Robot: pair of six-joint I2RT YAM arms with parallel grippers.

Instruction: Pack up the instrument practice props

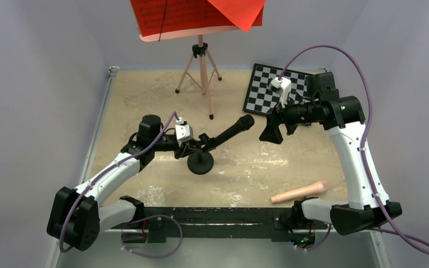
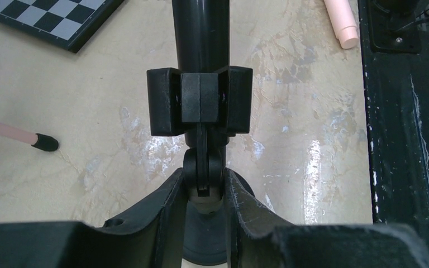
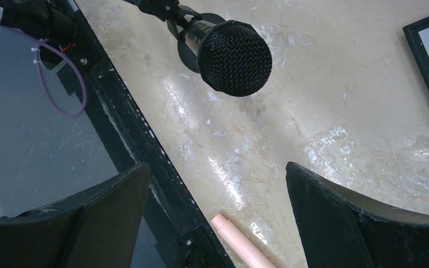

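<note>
The left pincer (image 2: 204,177) is clamping tight on the neck of the small black mic stand (image 1: 200,163), just under the clip holding the black microphone (image 1: 232,133). The right pincer (image 3: 218,167) is gaping wide, gripping nothing, and hovering just off the microphone's mesh head. Behind them, the pink music stand (image 1: 203,61) is standing on the worktop (image 1: 145,95) and carrying red sheet-music pages (image 1: 190,17), near the chessboard (image 1: 262,92). A pink tube (image 1: 300,192) is lying near the right arm's base.
</note>
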